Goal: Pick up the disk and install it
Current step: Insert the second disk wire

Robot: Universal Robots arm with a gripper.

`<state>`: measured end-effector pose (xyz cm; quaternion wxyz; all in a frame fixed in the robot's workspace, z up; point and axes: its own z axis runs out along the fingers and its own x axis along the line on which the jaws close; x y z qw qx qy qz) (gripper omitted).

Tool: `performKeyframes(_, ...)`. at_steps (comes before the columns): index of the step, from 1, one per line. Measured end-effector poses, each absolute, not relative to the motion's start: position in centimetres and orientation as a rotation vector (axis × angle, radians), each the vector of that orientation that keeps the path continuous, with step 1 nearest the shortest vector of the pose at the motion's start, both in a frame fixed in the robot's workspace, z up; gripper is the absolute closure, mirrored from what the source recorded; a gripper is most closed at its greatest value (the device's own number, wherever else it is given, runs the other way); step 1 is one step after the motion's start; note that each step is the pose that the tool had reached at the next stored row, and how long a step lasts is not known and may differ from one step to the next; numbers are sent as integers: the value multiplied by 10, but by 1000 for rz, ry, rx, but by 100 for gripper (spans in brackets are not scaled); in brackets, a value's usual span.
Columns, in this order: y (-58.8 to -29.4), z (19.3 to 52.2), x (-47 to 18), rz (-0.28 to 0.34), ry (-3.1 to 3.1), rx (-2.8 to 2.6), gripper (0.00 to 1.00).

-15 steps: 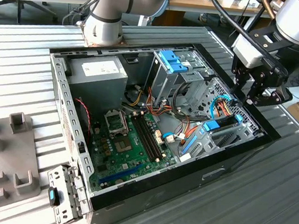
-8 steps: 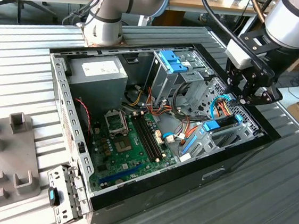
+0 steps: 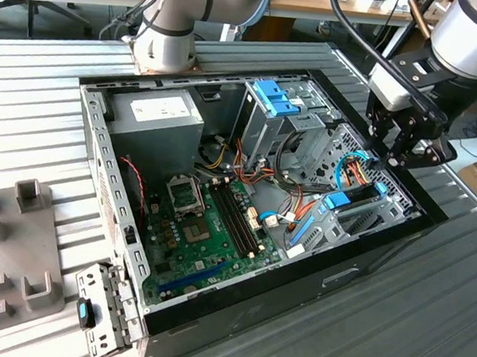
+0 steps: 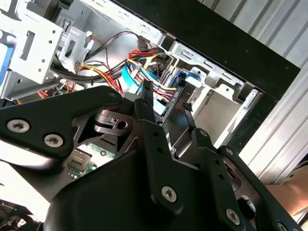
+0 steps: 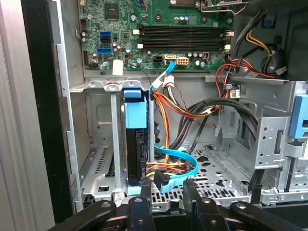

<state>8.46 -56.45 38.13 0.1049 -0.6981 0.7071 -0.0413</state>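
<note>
Your gripper [image 3: 392,157] hovers upper right of the exterior view over the open computer case [image 3: 208,307], fingers [image 5: 137,204] parted and released, the disk [image 5: 135,139] standing on edge in its bay just beside the case wall, cables [image 5: 175,166] crowding its free side.

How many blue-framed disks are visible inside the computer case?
1. The disk stands on edge in the metal bay beside the case's black wall; others may hide behind cages.
</note>
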Motion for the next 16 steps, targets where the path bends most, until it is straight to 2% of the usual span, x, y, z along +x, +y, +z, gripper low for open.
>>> performKeyframes(9,-565,375,85,-117,2087,-2061,60)
performKeyframes(10,-565,375,85,-117,2087,-2060,62)
performKeyframes(11,-565,375,85,-117,2087,-2060,69)
performKeyframes(16,-565,375,85,-117,2087,-2060,71)
